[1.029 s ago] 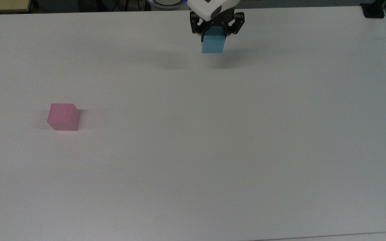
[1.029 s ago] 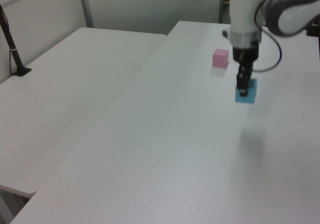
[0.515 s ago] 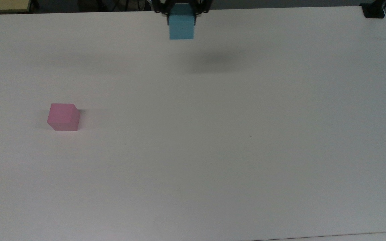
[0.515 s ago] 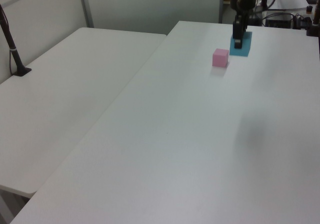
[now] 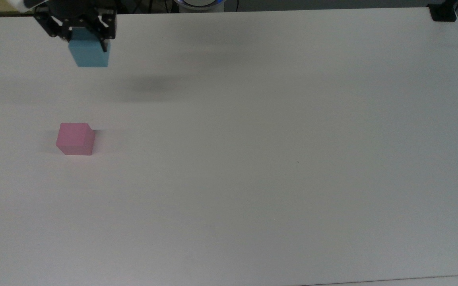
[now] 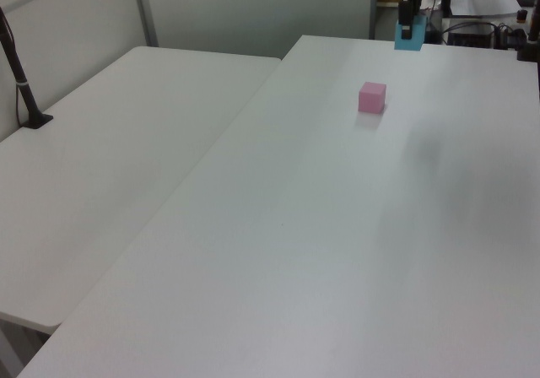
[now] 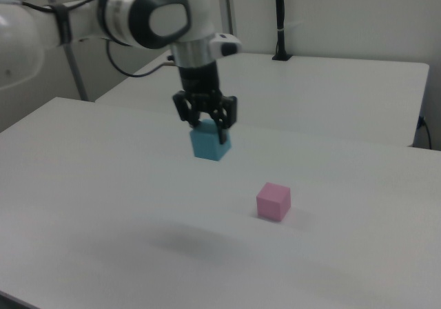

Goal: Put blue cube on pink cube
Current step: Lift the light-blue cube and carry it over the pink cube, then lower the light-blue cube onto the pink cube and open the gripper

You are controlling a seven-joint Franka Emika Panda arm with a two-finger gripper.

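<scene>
The blue cube (image 5: 89, 53) is held clear above the white table (image 5: 276, 131), its upper part clamped between the black fingers (image 7: 222, 125) of the gripper (image 7: 207, 131) — only its lower part hangs below the fingertips. A soft shadow (image 7: 189, 243) is cast on the tabletop beneath. The pink cube (image 5: 75, 138) sits on the table, well apart from the raised cube — lower and to the right view's right, and directly below it in the top view.

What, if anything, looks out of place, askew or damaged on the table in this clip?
Nothing stands out. The pink cube sits flat on the white table, intact. The blue cube is held squarely in the tool, lifted off the surface. No spills or marks are visible.
</scene>
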